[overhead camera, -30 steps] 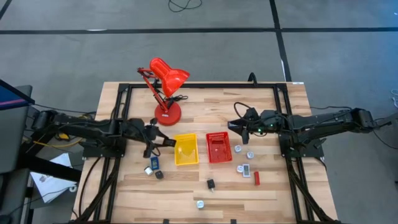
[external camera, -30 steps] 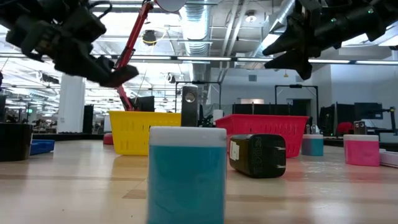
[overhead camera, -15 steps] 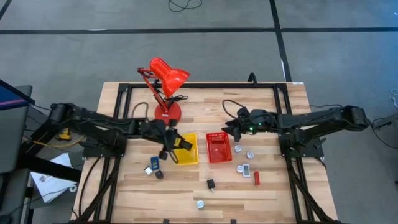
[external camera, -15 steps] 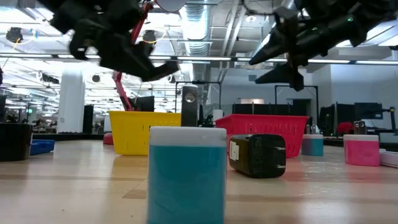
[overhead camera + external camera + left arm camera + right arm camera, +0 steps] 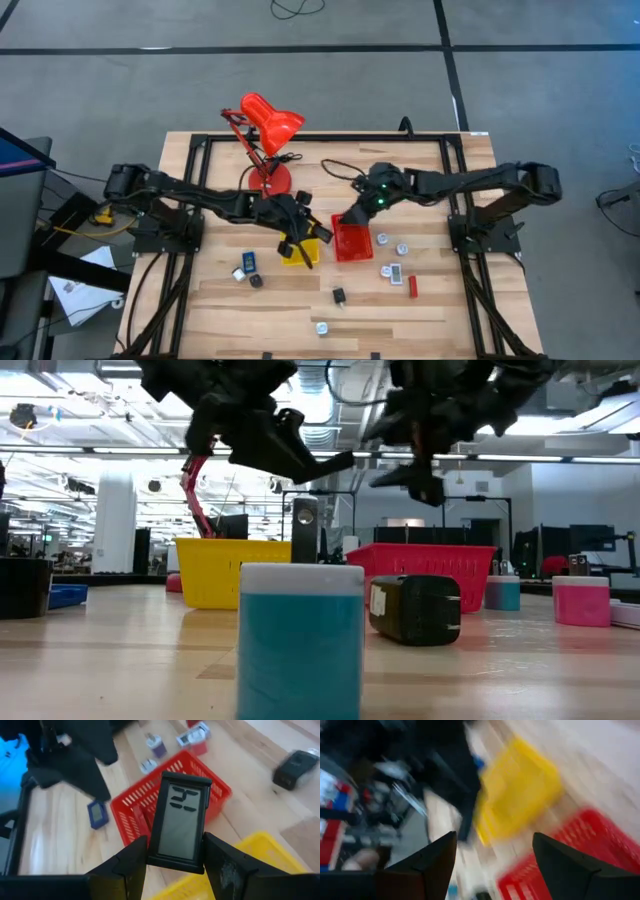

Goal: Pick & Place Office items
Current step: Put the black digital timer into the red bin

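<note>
A: What is the left gripper (image 5: pixel 175 870) doing?

B: It is squeezed tight on a small black clock (image 5: pixel 179 822) with a grey screen. It holds the clock up in the air over the yellow tray (image 5: pixel 287 245), near the middle of the tabletop (image 5: pixel 430 300).

A: And the right gripper (image 5: pixel 350 213)?

B: It hangs above the far left corner of the red tray (image 5: pixel 356 243). Its two fingers (image 5: pixel 570 865) are spread apart, and there is nothing between them.

A: Where are the other little things?

B: A white timer (image 5: pixel 383 239) and three silvery bits (image 5: pixel 402 248) lie just to the right of the red tray. A red block (image 5: pixel 412 286) sits closer to the near edge on the right side. A small black charger (image 5: pixel 339 295) lies in front of the two trays. One silvery bit (image 5: pixel 321 327) is close to the near edge. A blue piece (image 5: pixel 248 262) and a dark bit (image 5: pixel 256 281) lie left of the yellow tray.

A: What is the big red thing?

B: That is a desk lamp (image 5: pixel 263 135), standing by the far edge of the tabletop.
</note>
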